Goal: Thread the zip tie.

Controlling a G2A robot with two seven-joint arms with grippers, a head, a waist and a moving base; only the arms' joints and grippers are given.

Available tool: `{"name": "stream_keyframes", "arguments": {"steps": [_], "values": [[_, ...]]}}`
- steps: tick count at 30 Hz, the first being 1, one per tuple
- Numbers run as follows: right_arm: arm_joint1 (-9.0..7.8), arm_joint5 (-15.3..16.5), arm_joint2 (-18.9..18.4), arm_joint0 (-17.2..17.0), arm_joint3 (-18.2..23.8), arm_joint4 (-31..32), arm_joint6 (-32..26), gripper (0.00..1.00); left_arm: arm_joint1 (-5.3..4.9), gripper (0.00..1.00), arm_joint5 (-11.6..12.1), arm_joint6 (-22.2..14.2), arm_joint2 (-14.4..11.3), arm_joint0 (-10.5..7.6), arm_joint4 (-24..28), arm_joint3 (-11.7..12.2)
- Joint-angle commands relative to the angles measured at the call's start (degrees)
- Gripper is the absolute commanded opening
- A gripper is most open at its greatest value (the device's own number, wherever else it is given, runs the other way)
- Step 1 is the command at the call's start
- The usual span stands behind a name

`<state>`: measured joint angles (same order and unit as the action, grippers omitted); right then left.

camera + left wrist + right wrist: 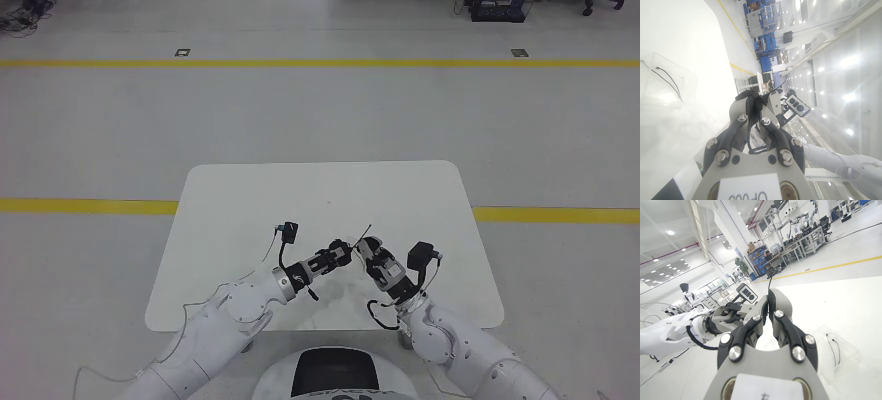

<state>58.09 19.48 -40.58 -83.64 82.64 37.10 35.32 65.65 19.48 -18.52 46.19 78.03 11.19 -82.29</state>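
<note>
A thin black zip tie [770, 283] sticks out past the fingertips of my right gripper [768, 294], which is shut on it; its thicker end points away from the table. In the top view the zip tie [364, 236] rises at a slant above the right gripper [362, 250], near the table's front middle. My left gripper [753, 101] has its dark pads pressed together, tip to tip with the right gripper's fingers [774, 102]. Whether a part of the tie lies between the left pads is hidden. The left gripper [340, 254] meets the right one from the side.
A clear shallow tray [846, 344] lies on the white table [250, 200] beside the grippers, with two spare black zip ties [668, 79] in it. The far half of the table is bare. Benches, shelves and other robots stand far off in the hall.
</note>
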Motion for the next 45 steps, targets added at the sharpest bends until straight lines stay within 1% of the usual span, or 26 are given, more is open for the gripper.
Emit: {"name": "stream_keyframes", "arguments": {"steps": [1,11,28,29,30,33,36,40,41,43,45], "values": [[0.01,0.0,-0.06,-0.03,-0.14,-0.02,-0.13,0.0,0.0,0.0,0.0,0.0,0.0,0.0,0.0,0.0],[0.09,0.0,-0.19,-0.18,-0.75,-0.45,-1.03,0.0,0.0,0.0,0.0,0.0,0.0,0.0,0.0,0.0],[0.13,0.0,0.95,0.57,-1.06,-0.94,-1.68,0.0,0.0,0.0,0.0,0.0,0.0,0.0,0.0,0.0],[0.11,0.0,0.98,0.59,-1.09,-1.0,-1.75,0.44,0.0,0.0,0.0,0.0,0.0,0.0,0.0,0.0],[0.09,0.0,0.98,0.56,-1.13,-1.17,-1.78,1.0,0.0,0.0,0.0,0.0,0.0,0.0,0.0,0.0],[-0.04,0.0,0.88,0.38,-1.16,-1.3,-1.95,1.0,0.0,0.0,0.0,0.0,0.0,0.0,0.0,0.0],[-0.52,0.0,0.45,-0.17,-0.95,-0.98,-1.62,1.0,0.0,0.0,0.0,0.0,0.0,0.0,0.0,0.0],[-2.01,0.0,-0.21,-1.44,0.23,-2.22,-1.03,1.0,0.0,0.0,0.0,0.0,0.0,0.0,0.0,0.0],[-2.61,0.0,-0.1,-1.83,1.13,-3.27,-1.39,1.0,0.0,0.0,0.0,0.0,0.0,0.0,0.0,0.0],[-3.69,0.0,0.74,-2.04,2.95,-6.92,-5.37,1.0,0.0,0.0,0.0,0.0,0.0,0.0,0.0,0.0],[-3.69,0.0,0.74,-2.04,2.95,-6.92,-5.37,1.0,0.0,0.0,0.0,0.0,0.0,0.0,0.0,0.0]]}}
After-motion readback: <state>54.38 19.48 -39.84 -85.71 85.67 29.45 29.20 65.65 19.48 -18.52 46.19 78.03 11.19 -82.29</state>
